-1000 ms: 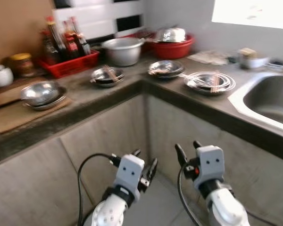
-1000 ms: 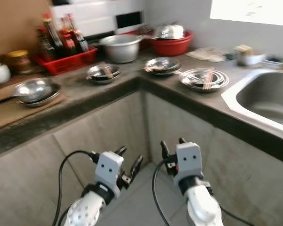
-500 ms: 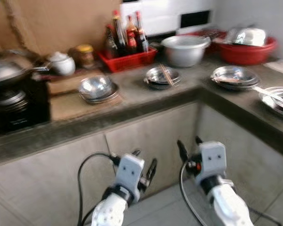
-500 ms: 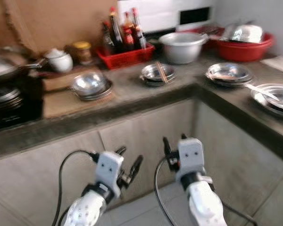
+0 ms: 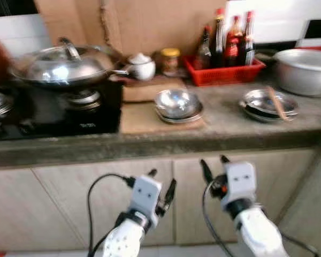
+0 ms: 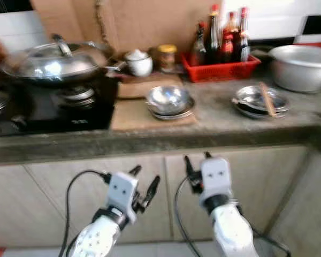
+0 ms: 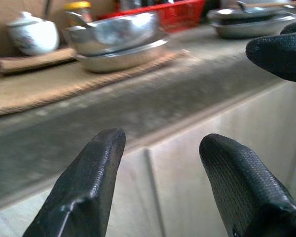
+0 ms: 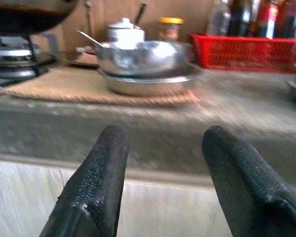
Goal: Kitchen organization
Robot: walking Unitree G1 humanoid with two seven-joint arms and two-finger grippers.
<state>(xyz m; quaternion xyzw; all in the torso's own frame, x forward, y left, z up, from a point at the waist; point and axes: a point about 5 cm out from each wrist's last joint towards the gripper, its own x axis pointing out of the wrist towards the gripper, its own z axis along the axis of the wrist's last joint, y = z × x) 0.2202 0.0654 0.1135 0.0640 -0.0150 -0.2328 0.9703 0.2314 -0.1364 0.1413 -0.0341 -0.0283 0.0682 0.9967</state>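
Head views: the camera has swung left, so the sink corner is gone and the stove (image 5: 53,110) with its lidded wok (image 5: 61,63) has come in. The bowls (image 5: 177,105) sit centre on a mat (image 5: 144,119). The robot seems still to be surveying.

Left wrist: left gripper (image 7: 160,185) wide, empty, below the counter (image 7: 113,106).

Right wrist: right gripper (image 8: 163,185) wide, empty, facing the bowls.

My head views soft with motion blur throughout, even daylight, glare on the wok lid (image 5: 61,63) and steel bowls (image 5: 177,104), my wrist views sharper near, hazy far
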